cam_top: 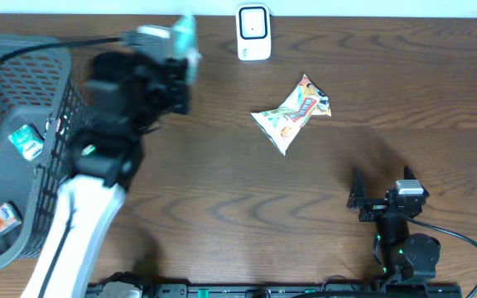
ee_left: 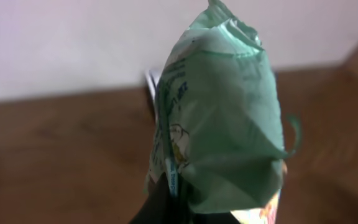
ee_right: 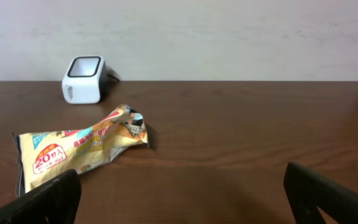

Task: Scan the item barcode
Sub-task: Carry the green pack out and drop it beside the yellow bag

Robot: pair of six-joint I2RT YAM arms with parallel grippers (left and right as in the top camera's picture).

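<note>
**Overhead view.** The left gripper (cam_top: 171, 56), clenched on a green packet (cam_top: 180, 35), holds it above the table (cam_top: 222, 207), left of the white barcode scanner (cam_top: 253, 33) and apart from it. A yellow snack bag (cam_top: 292, 112) lies mid-table. A dark basket (cam_top: 56, 99) at the left holds two more packets. The right gripper (cam_top: 382, 186) sits near right.

**Left wrist view.** The green packet (ee_left: 222, 118) fills about a third of the frame, pinched at its lower end.

**Right wrist view.** The right gripper's fingers (ee_right: 42, 199) stand released, wide apart, with nothing between them. The yellow snack bag (ee_right: 79, 146) and barcode scanner (ee_right: 84, 79) lie ahead.
</note>
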